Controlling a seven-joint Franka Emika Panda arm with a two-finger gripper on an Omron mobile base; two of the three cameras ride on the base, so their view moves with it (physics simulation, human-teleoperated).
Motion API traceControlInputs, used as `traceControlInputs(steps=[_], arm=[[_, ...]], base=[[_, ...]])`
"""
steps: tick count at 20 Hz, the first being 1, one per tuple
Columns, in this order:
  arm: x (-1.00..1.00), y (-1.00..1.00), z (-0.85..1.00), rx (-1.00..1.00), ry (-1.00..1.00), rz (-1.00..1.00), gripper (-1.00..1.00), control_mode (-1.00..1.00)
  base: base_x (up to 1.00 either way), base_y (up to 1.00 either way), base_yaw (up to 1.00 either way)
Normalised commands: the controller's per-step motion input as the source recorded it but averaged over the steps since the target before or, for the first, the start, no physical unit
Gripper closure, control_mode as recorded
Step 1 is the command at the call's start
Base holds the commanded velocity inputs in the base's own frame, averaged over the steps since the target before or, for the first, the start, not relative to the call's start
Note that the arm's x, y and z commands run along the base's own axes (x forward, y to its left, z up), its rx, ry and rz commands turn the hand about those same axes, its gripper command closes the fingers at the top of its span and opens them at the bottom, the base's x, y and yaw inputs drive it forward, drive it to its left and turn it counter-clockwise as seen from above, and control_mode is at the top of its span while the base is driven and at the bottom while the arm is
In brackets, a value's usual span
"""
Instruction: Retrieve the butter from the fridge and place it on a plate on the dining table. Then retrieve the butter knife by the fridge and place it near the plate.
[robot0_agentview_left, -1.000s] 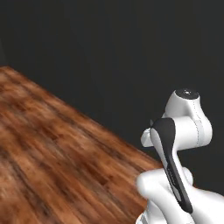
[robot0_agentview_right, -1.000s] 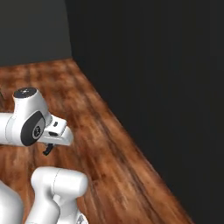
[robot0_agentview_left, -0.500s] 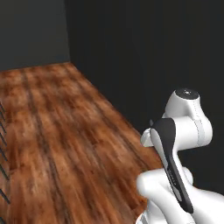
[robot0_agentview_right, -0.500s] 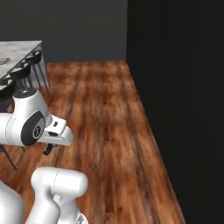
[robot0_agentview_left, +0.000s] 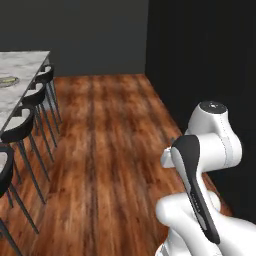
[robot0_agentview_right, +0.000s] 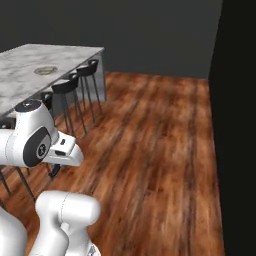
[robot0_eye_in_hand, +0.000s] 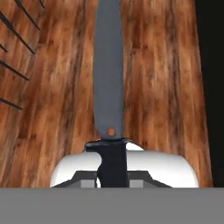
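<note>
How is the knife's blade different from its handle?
The blade is grey, long and flat, sticking out over the wood floor. The handle is black, shorter and thicker, clamped in the pincer. Both are parts of one knife, lined up straight.

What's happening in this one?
The robot's gripper is shut on the butter knife, holding it by the dark handle with the grey blade pointing out over the wooden floor. The dining table, lined with black stools, lies ahead to the left, with the plate on it. Nothing can be made out on the plate. The knife is not yet there.
</note>
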Motion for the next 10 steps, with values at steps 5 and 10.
traceControlInputs(steps=[5,10], arm=[[0.0,0.0,0.0,0.0,0.0,0.0,1.0,1.0],[0.0,0.0,0.0,0.0,0.0,0.0,1.0,1.0]], base=[[1.0,-0.47,0.46],[1.0,-0.57,0.39]])
